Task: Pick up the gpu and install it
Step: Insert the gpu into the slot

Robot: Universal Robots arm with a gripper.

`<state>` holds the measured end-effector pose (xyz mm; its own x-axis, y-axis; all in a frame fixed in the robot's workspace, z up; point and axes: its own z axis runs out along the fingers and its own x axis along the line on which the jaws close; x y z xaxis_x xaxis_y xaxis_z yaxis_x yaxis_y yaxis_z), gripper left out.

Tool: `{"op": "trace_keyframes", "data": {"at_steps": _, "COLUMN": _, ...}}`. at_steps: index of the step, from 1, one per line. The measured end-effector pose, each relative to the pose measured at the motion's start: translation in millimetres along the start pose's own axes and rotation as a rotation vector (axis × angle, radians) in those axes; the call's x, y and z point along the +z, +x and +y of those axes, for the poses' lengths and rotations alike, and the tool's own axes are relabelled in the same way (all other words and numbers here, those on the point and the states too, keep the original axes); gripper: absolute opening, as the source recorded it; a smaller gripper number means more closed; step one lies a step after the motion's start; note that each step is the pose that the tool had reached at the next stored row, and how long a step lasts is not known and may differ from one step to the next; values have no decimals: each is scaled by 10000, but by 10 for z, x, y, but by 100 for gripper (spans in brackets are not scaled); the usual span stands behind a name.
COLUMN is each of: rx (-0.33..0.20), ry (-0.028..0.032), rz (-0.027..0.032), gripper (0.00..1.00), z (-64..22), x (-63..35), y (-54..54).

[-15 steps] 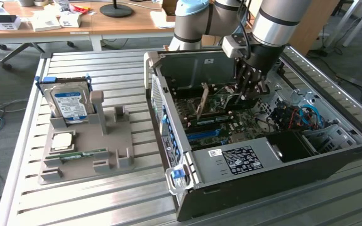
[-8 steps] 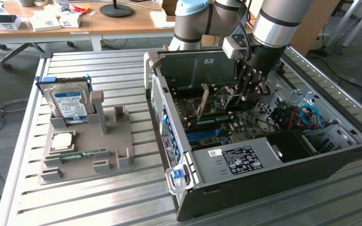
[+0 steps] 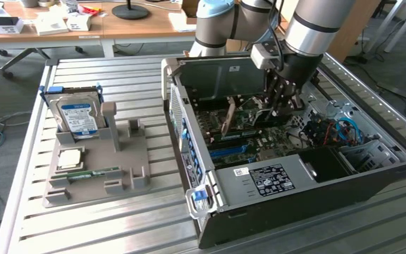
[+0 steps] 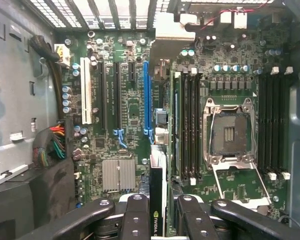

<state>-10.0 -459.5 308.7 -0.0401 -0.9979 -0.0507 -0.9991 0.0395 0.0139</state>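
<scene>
Exterior view: the gripper [image 3: 282, 106] is down inside the open computer case [image 3: 372, 169], over the motherboard [image 3: 249, 140]. Wrist view: its jaws are clamped on the gpu [image 4: 158, 192], carried edge-down just beside the blue slot [image 4: 147, 90], likely to seat there.

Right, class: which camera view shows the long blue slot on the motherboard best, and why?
The wrist view. It looks straight onto the motherboard, so the blue slot shows along its full length beside the black slots. The exterior view sees it at a slant inside the computer case, as a short blue strip.
</scene>
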Motion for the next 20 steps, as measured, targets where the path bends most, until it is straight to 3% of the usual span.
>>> {"op": "trace_keyframes", "data": {"at_steps": 10, "rx": -6, "ry": 1, "rz": 0, "gripper": 26, "z": 8, "x": -1, "y": 33}}
{"op": "trace_keyframes", "data": {"at_steps": 20, "rx": -6, "ry": 22, "rz": -2, "gripper": 26, "z": 164, "x": 2, "y": 39}}
